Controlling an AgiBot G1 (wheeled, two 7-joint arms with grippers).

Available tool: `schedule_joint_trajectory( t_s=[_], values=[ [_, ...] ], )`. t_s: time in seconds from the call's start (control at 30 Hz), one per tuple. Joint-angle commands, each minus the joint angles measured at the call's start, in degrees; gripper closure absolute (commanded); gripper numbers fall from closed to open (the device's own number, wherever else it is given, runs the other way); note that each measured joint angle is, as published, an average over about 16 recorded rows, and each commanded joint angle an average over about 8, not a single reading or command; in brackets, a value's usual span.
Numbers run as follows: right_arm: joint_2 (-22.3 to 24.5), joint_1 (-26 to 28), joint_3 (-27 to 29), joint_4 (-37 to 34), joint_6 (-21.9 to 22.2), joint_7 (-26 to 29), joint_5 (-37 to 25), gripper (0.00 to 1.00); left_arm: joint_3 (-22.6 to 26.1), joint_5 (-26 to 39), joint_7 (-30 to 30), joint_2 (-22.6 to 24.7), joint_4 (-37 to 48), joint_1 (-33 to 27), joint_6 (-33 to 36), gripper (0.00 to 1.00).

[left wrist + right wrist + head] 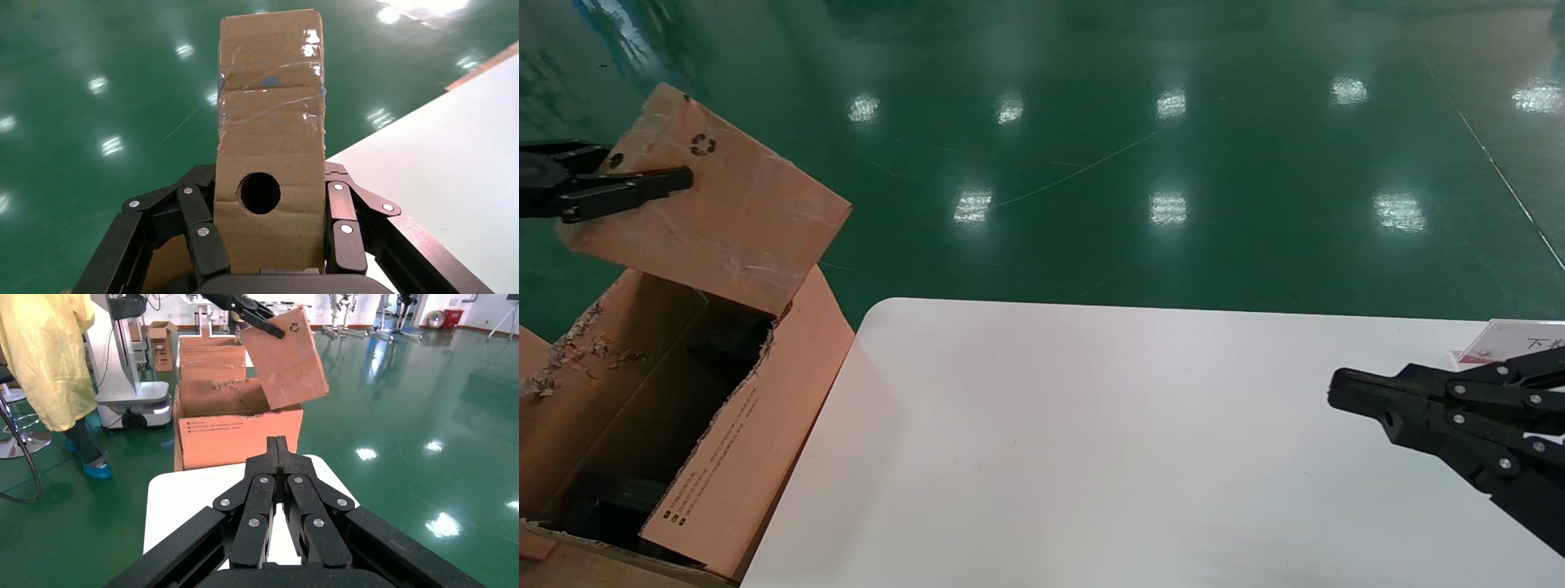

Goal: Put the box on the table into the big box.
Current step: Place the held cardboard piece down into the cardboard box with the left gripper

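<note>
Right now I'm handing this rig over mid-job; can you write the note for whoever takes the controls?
Left gripper: shut on the small scuffed brown cardboard box, holding it tilted in the air above the large brown carton with ragged flaps.
Right gripper: shut, empty, parked over the white tabletop.
Done: the box is off the table and at the carton's opening.
Left: lower it into the carton's dark inside, open the left gripper, pull the arm away.

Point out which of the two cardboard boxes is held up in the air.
The small box, clamped in the left claw and tilted above the big box. It is closed and taped; the big box sits beside the table, its top open with ragged flaps.
</note>
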Motion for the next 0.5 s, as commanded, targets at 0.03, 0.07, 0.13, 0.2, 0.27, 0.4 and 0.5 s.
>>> schedule_joint_trajectory(
  t_s=[0.03,0.07,0.13,0.2,0.27,0.4,0.5],
  values=[
    [0.00,0.00,0.00,0.00,0.00,0.00,0.00,1.00,0.38,0.63,-0.71,-1.08,-0.93,-0.82,-0.52,1.00],
    [0.00,0.00,0.00,0.00,0.00,0.00,0.00,1.00,0.57,0.97,-1.09,-1.60,-1.44,-1.13,-0.86,1.00],
    [0.00,0.00,0.00,0.00,0.00,0.00,0.00,1.00,0.95,1.66,-1.86,-2.55,-2.30,-1.53,-1.38,1.00],
    [0.00,0.00,0.00,0.00,0.00,0.00,0.00,1.00,1.38,2.41,-2.52,-3.40,-2.97,-1.62,-1.81,1.00],
    [0.00,0.00,0.00,0.00,0.00,0.00,0.00,1.00,1.88,3.20,-3.04,-4.14,-3.32,-1.28,-2.04,1.00],
    [0.00,0.00,-0.01,0.00,0.00,0.00,0.00,1.00,2.91,4.66,-3.07,-5.19,-3.12,0.55,-2.45,1.00],
    [0.00,0.00,-0.01,0.00,0.00,0.00,0.00,1.00,3.66,5.59,-1.99,-5.37,-2.47,2.84,-3.48,1.00]
  ],
)
